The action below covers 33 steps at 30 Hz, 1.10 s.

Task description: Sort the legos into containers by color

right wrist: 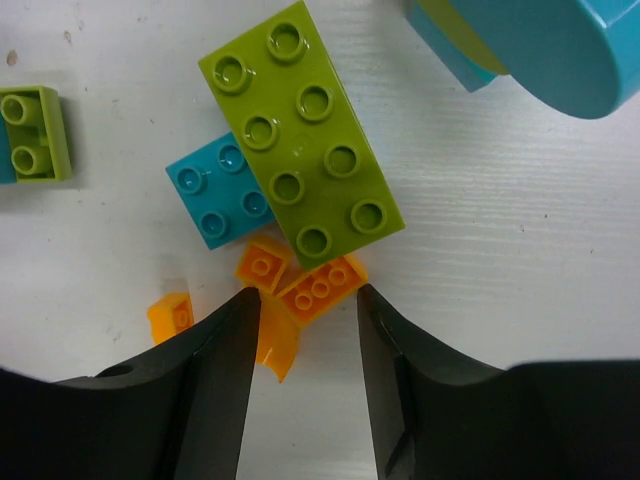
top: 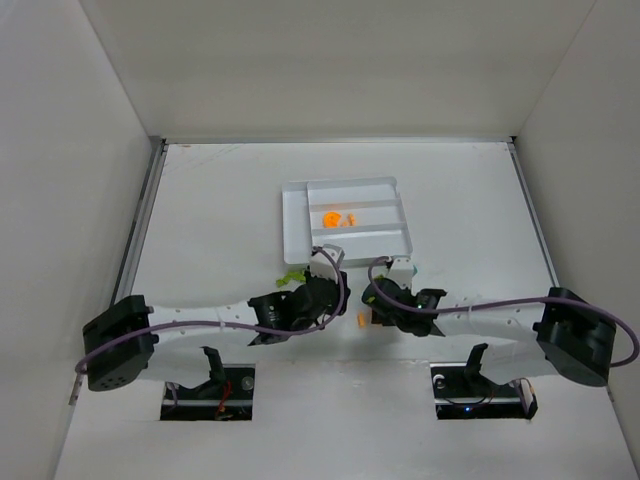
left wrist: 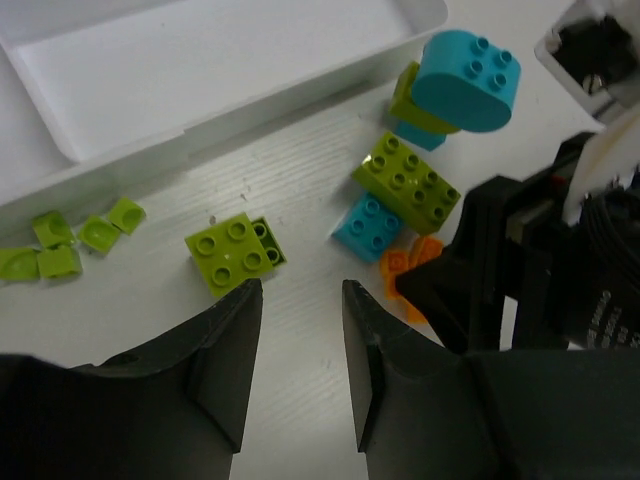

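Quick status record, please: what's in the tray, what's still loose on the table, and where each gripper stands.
tray: flat white plastic tray, sorted orange legos in one compartment
loose on table: lime green bricks, teal-blue bricks, loose orange legos
left gripper: open, empty, with the lime square brick just ahead of it
right gripper: jaws flank the loose orange legos; can't tell whether it grips them

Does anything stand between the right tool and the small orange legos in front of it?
Nothing visible does: the orange legos lie right at the tips of the right tool, whose jaws stand apart. A long lime-green brick lies just beyond, close against them.
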Tool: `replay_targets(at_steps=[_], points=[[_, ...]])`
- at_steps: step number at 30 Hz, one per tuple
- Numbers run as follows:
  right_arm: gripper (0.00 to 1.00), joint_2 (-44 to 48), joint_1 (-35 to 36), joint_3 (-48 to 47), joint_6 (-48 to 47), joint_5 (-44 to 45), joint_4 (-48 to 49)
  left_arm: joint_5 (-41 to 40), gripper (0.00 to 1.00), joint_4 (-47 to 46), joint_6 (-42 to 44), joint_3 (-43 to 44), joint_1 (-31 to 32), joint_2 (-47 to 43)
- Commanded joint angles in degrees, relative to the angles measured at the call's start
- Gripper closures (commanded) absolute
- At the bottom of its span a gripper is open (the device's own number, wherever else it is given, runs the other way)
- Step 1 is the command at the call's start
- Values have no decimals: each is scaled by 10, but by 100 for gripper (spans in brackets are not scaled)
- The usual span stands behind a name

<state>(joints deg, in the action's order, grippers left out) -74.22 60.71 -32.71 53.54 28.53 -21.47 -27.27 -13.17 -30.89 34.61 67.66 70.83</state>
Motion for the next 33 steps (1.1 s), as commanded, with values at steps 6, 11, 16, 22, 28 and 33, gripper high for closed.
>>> replay_targets(at_steps=[6,11,16,22,28,33], points=[[59,-37,-4,-34,-4,38,27,-37,64,5,-43,-14,52,19],[73,-48,12,-44,-6,35,21,-53,63,-3,-50,-20,73,30],[78,-15,42,-34,17,32,5,-68,63,3,-62,-31,85,26],[81,31,66,-30,41,36,-41,-64,63,4,-78,-32,106,38],[74,65,62,-9,40,20,-34,-70,63,-3,-102,-31,113,57],[55,32,63,-9,42,10,-14,-73,63,-5,-105,-27,111,59]])
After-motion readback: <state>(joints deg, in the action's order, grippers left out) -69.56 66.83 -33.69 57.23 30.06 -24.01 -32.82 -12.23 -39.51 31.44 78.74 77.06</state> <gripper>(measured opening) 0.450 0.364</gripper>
